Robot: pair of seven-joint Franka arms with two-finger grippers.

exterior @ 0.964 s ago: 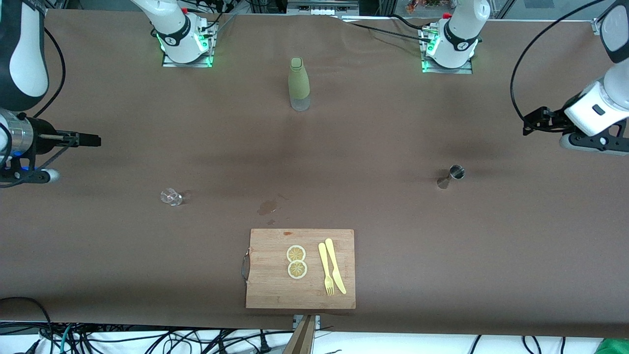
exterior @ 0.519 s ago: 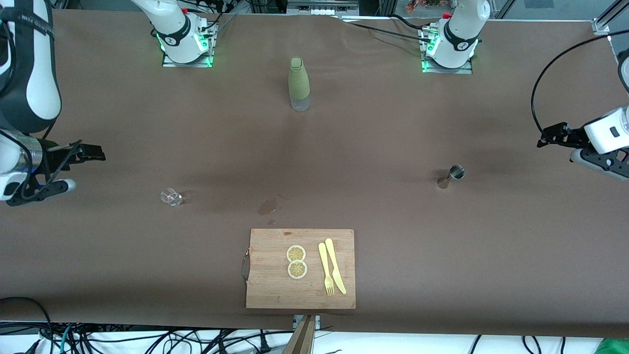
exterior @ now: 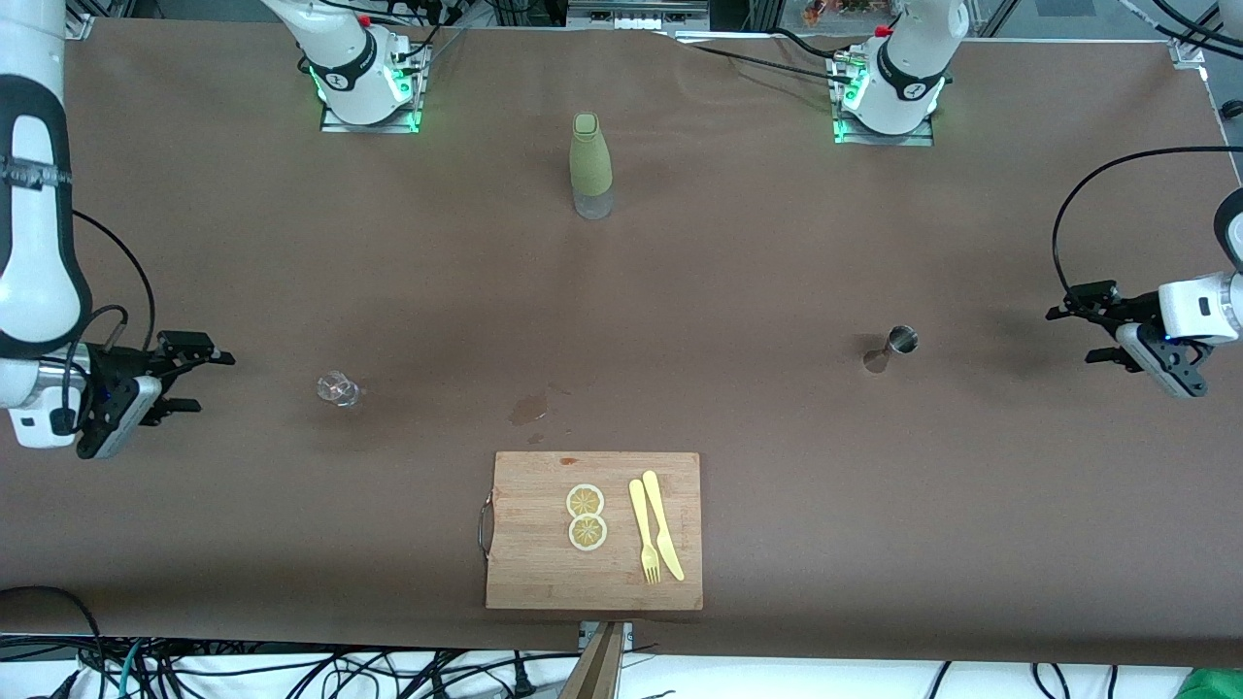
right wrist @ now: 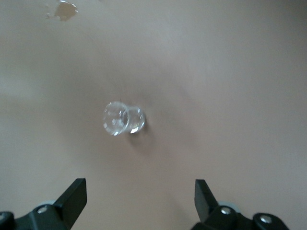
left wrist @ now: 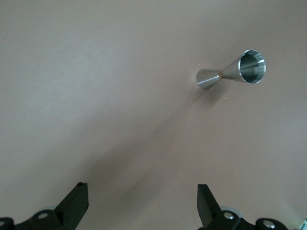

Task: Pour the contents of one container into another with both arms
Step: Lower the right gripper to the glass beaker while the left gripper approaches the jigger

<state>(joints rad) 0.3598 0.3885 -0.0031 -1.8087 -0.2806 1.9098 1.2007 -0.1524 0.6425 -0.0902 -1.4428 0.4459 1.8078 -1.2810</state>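
The steel jigger (exterior: 898,343) stands on the brown table toward the left arm's end; in the left wrist view the jigger (left wrist: 235,72) shows its round mouth. My left gripper (exterior: 1071,335) (left wrist: 142,199) is open and well above the table beside it, still apart from it. The small clear glass (exterior: 337,388) (right wrist: 122,119) stands toward the right arm's end. Beside the glass, with a gap between them, my right gripper (exterior: 209,382) (right wrist: 139,191) is open and holds nothing.
An olive-green bottle (exterior: 590,165) stands mid-table between the two bases. A wooden cutting board (exterior: 544,573) with two lemon slices (exterior: 587,516), a yellow fork (exterior: 643,532) and knife (exterior: 662,524) lies near the front edge. A wet stain (exterior: 527,408) marks the cloth.
Both arms have come down toward the table. The right gripper has dropped, still well above the glass; the left gripper has dropped, still well above the jigger.
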